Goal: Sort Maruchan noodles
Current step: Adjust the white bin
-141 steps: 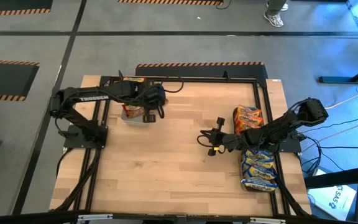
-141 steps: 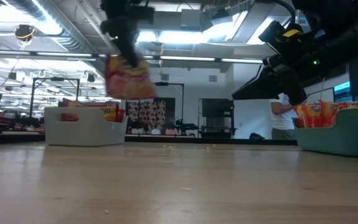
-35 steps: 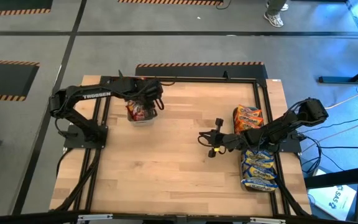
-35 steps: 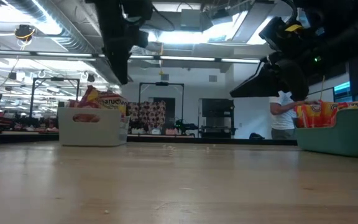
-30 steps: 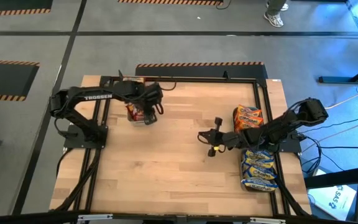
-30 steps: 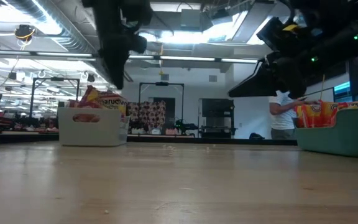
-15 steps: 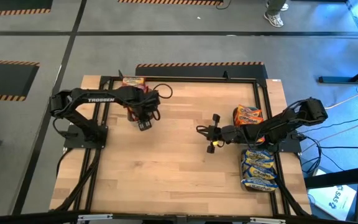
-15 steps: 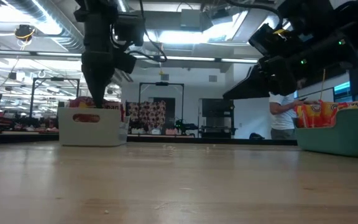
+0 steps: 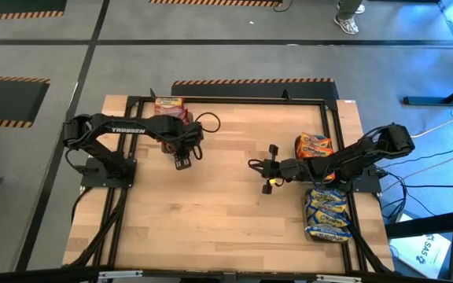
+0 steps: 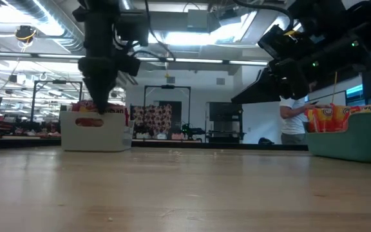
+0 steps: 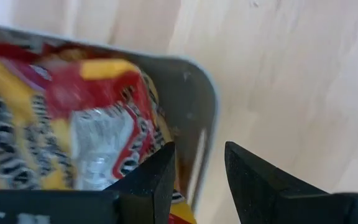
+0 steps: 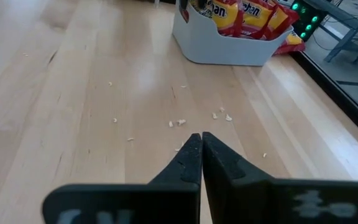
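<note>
From above, we see our left gripper (image 9: 182,163) at the grey tray (image 9: 169,106) of red noodle packets (image 9: 167,103) near the table's (image 9: 211,220) far edge, our right gripper (image 9: 252,164) mid-table. At table height, the tray (image 10: 95,131) stands far back. In the left wrist view our fingers (image 11: 157,177) stand apart, empty, over the tray's rim. In the right wrist view the jaws are pressed together.
</note>
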Robot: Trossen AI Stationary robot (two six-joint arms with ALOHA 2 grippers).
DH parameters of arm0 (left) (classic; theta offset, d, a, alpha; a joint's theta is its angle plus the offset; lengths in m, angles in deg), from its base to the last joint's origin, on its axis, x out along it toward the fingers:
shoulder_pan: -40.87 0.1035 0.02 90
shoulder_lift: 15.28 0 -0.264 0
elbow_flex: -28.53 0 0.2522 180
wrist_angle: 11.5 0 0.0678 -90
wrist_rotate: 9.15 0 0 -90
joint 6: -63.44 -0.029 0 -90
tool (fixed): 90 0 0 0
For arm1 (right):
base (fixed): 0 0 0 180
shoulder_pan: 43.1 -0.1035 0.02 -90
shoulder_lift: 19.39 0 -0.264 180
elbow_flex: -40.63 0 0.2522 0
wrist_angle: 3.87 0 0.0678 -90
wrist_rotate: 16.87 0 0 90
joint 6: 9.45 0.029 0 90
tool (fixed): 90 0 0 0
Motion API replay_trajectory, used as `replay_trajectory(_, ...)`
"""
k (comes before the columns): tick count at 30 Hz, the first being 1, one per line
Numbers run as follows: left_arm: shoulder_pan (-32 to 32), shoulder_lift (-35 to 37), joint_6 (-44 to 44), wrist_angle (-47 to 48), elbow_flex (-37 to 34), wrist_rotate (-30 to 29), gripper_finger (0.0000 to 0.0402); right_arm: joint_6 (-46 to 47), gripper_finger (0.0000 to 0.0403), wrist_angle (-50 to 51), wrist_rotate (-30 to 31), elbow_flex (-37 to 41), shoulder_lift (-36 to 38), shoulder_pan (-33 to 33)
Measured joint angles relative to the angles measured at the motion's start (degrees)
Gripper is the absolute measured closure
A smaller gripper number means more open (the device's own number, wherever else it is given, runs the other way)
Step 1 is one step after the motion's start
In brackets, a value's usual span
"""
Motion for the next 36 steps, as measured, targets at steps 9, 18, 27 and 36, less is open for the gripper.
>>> replay_trajectory(9, -0.02, 0.00, 0.50, -6.21, -4.06, 1.64, 0.0277, 0.04, 0.0402, -0.11, 0.08, 0.00, 0.00, 0.00)
replay_trajectory(18, -0.01, 0.00, 0.48, -10.07, -4.10, 3.81, 0.0390, 0.02, 0.0402, -0.43, 0.11, -0.02, 0.00, 0.00)
replay_trajectory(27, -2.06, -0.58, 1.79, -19.07, -4.12, 4.61, 0.0397, -0.14, 0.0402, -0.92, 0.04, -0.02, 0.00, 0.00)
replay_trajectory(36, -6.74, -7.89, 0.07, -30.75, -2.82, 6.09, 0.0397, -0.56, 0.0402, -4.34, -4.53, -0.07, 0.00, -0.02)
